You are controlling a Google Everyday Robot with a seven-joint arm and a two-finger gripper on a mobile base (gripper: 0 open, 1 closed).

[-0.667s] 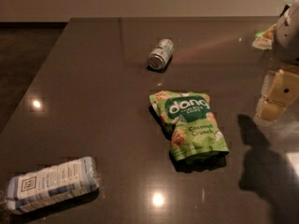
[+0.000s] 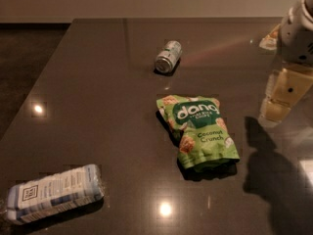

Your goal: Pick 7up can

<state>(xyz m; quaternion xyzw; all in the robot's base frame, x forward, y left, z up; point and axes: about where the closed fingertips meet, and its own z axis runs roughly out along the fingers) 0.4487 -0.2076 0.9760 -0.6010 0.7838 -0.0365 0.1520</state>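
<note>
The 7up can (image 2: pixel 168 57) lies on its side on the dark table (image 2: pixel 98 106), at the far middle, its silver end toward me. It is silvery-white with green markings. My gripper (image 2: pixel 279 99) hangs above the table at the right edge of the view, well to the right of the can and nearer to me, with pale yellow fingers (image 2: pixel 286 89) pointing down. It holds nothing that I can see.
A green Dang coconut snack bag (image 2: pixel 198 131) lies flat in the middle, between can and front edge. A white and blue packet (image 2: pixel 54 192) lies at the front left. The table's left edge runs diagonally, with dark floor beyond.
The gripper has shifted slightly to the left. The can, the bag and the packet have not moved.
</note>
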